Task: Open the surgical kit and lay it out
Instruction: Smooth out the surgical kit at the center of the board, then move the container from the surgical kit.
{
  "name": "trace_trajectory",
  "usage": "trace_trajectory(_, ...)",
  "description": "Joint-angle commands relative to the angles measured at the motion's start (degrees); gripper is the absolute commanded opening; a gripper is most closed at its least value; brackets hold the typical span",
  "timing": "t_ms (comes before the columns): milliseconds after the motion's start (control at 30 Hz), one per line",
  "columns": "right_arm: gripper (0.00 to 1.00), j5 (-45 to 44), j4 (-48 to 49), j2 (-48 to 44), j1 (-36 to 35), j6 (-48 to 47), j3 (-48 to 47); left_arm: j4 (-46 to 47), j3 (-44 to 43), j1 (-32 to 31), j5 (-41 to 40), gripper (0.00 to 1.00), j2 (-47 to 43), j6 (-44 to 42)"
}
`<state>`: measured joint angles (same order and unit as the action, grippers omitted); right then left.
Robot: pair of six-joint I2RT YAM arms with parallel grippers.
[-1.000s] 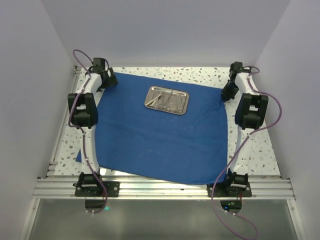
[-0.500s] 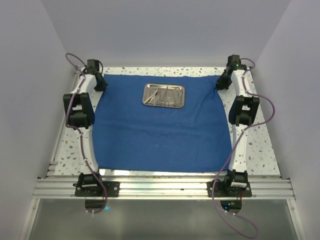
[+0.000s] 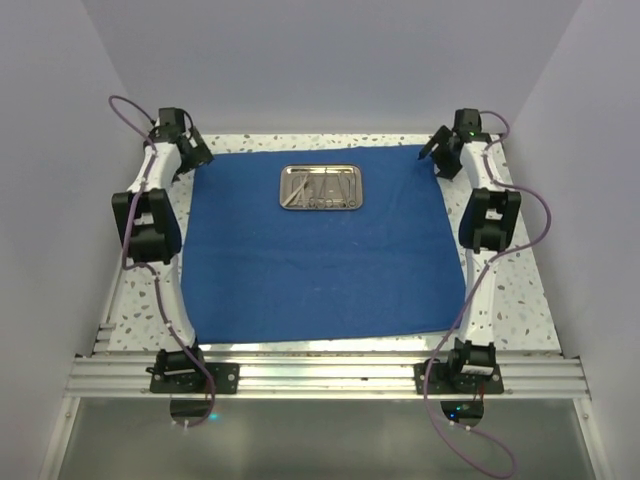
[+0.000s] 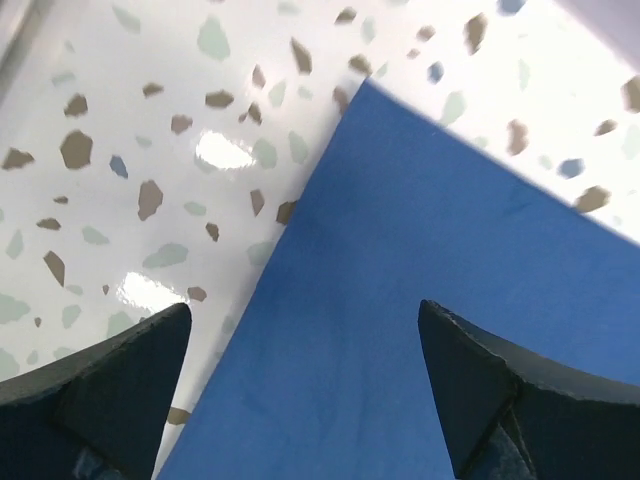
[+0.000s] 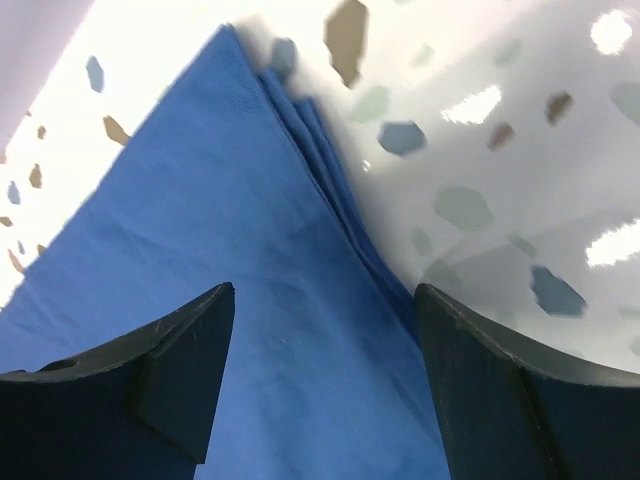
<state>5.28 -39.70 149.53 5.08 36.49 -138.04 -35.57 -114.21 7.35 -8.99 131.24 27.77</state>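
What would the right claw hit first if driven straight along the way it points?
Probably the blue cloth wrap. The right claw, open, points down at the wrap's far corner, which fills most of its gap. The speckled table lies just beside that corner. Height above the cloth is unclear.

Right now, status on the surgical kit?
Open: left gripper, right gripper, above far corners of the cloth wrap. Wrap spread flat; steel tray on it, instruments inside. No obstruction seen.

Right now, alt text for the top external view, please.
A royal-blue cloth wrap lies spread flat on a speckled table, with a steel tray of silver instruments near its far edge. The left pincer and right pincer are at the cloth's far corners.
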Motion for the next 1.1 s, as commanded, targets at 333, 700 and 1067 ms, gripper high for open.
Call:
trace_trajectory(333,0.68,1.5,4.9,-26.2,-8.4,1.0,27.2,6.1,4.1,-12.0,6.9,0.85,-9.4,2.1)
trace_trajectory(700,0.43,-0.5,-4.7,-12.6,-19.9,-0.5,15.1,4.5,5.1,-20.8,12.2,0.79,-4.1,2.0)
trace_trajectory(1067,0.39,-6.5,-9.9,-9.0,-21.9,-0.9,9.3,2.9,5.2,-21.6,12.4,0.74,-1.1,-0.5)
